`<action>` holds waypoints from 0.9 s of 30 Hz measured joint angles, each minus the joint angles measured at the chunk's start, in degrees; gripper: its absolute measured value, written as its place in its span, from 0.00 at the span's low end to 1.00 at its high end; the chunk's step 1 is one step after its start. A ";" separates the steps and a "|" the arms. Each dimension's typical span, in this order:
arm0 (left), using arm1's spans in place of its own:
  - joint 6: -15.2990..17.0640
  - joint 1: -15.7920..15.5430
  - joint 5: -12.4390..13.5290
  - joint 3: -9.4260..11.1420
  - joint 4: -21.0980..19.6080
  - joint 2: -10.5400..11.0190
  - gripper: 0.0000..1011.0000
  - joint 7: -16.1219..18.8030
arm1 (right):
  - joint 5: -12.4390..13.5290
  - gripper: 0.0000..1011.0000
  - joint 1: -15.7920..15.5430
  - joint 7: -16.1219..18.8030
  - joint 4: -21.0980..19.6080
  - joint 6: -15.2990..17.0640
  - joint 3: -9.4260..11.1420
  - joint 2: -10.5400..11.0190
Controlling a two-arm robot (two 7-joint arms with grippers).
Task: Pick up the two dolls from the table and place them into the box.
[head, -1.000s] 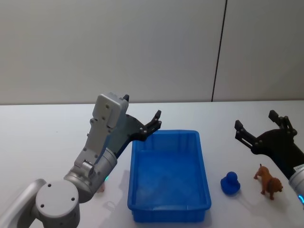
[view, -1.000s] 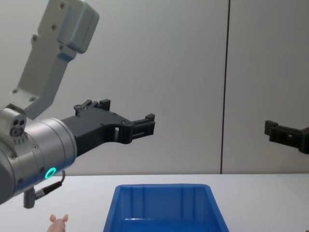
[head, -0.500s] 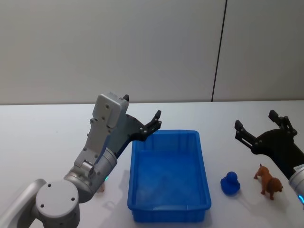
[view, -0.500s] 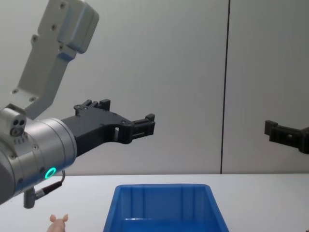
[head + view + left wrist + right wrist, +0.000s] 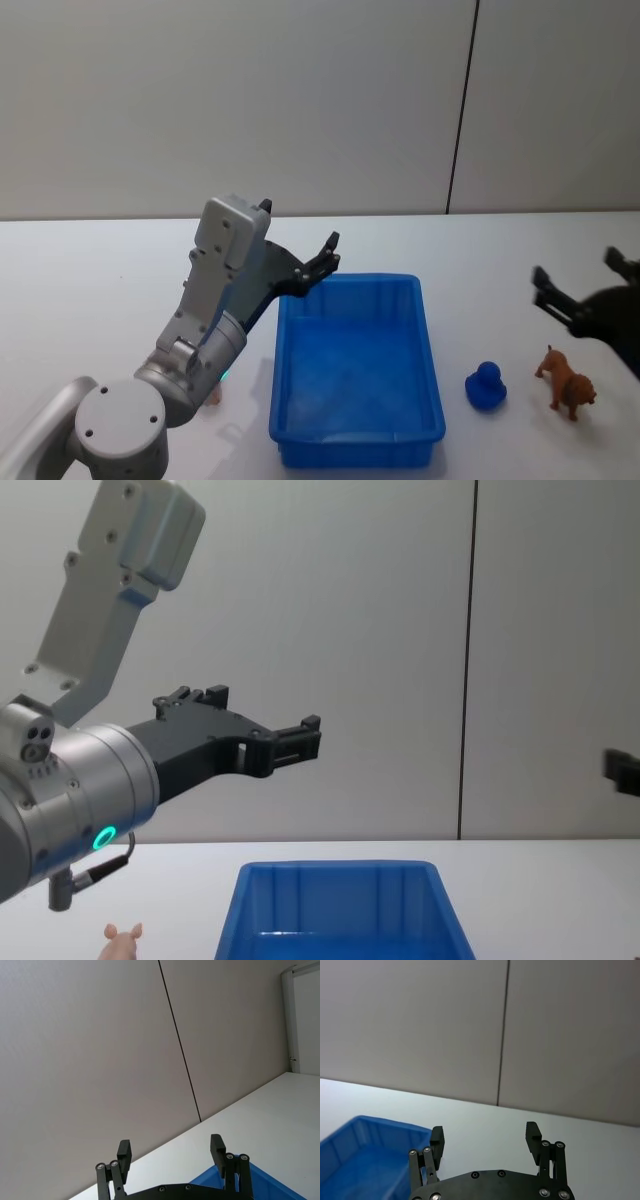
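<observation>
The blue box (image 5: 432,380) stands open in the middle of the table; I see nothing inside it. A pale pink pig doll (image 5: 122,940) stands to its left, low beside my left arm. Right of the box stand a small blue duck figure (image 5: 485,386) and, further right, a brown four-legged animal figure (image 5: 567,382). My left gripper (image 5: 325,258) hovers open and empty above the box's far left corner. My right gripper (image 5: 577,270) is open and empty, up in the air beyond the brown animal, near the right edge of the head view.
The white table (image 5: 100,290) runs back to a grey wall with a dark vertical seam (image 5: 460,110). My left arm's grey links (image 5: 215,290) rise over the table on the box's left side.
My right gripper has shifted to the right, toward the edge of the head and chest views. The left arm, the box and the figures have not moved.
</observation>
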 joint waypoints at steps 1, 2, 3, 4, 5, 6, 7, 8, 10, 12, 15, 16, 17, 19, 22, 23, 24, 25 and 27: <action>0.00 0.00 0.00 0.00 0.00 0.00 0.99 0.00 | 0.63 0.99 -0.68 -0.44 -0.33 0.48 0.54 0.70; 0.00 0.00 0.00 0.00 0.00 0.00 0.99 0.00 | 0.92 0.99 -1.18 -0.67 -0.53 0.70 0.91 1.18; 0.00 0.00 0.00 0.00 0.00 0.00 0.99 0.00 | 1.33 0.99 -1.55 -0.98 -0.68 1.01 1.19 1.57; 0.00 0.00 0.00 0.00 0.00 0.00 0.99 0.00 | 1.94 0.99 -2.31 -1.44 -0.97 1.52 1.79 2.33; 0.00 0.00 0.00 0.00 0.00 0.00 0.99 0.00 | 2.13 0.99 -2.70 -1.59 -1.10 1.69 2.09 2.69; 0.00 0.00 0.00 0.00 0.00 0.00 0.99 0.00 | 2.84 0.99 -3.60 -2.10 -1.36 2.34 2.75 3.56; 0.00 0.00 0.00 0.00 0.00 0.00 0.99 0.00 | 3.14 0.99 -3.98 -2.28 -1.47 2.63 3.06 3.93; 0.00 0.00 0.00 0.00 0.00 0.00 0.99 0.00 | 3.53 0.99 -4.36 -2.51 -1.56 3.01 3.34 4.28; 0.00 0.00 0.00 0.00 0.00 0.00 0.99 0.00 | 4.08 0.99 -5.11 -2.74 -1.72 3.60 3.90 5.00; 0.00 0.00 0.00 0.00 0.00 0.00 0.99 0.00 | 4.99 0.99 -6.28 -2.90 -1.91 4.72 4.79 6.11; 0.00 0.00 0.00 0.00 0.00 0.00 0.99 0.00 | 5.84 0.99 -7.67 -2.78 -2.02 6.00 5.73 7.54; 0.00 0.00 0.00 0.00 0.00 0.00 0.99 0.00 | 6.09 0.99 -7.99 -2.59 -2.04 6.46 5.95 7.85; 0.00 0.00 0.00 0.00 0.00 0.00 0.99 0.00 | 6.37 0.99 -8.56 -2.24 -2.05 7.06 6.31 8.46; 0.00 0.00 0.00 0.00 0.00 0.00 0.99 0.00 | 6.69 0.99 -9.26 -1.66 -2.05 7.82 6.78 9.23; 0.00 0.00 0.00 0.00 0.00 0.00 0.99 0.00 | 7.16 0.99 -10.44 -0.17 -2.05 9.32 7.46 10.56; 0.00 0.00 0.00 0.00 0.00 0.00 0.99 0.00 | 7.28 0.99 -10.98 0.66 -2.03 9.91 7.76 11.18; 0.00 0.00 0.00 0.00 0.00 0.00 0.99 0.00 | 7.32 0.99 -11.14 1.04 -2.02 10.17 7.84 11.36; 0.00 0.00 0.00 0.00 0.00 0.00 0.99 0.00 | 7.36 0.99 -11.81 2.13 -1.94 10.77 8.14 12.13; 0.00 0.00 0.00 0.00 0.00 0.00 0.99 0.00 | 7.36 0.99 -12.28 3.05 -1.89 11.16 8.36 12.73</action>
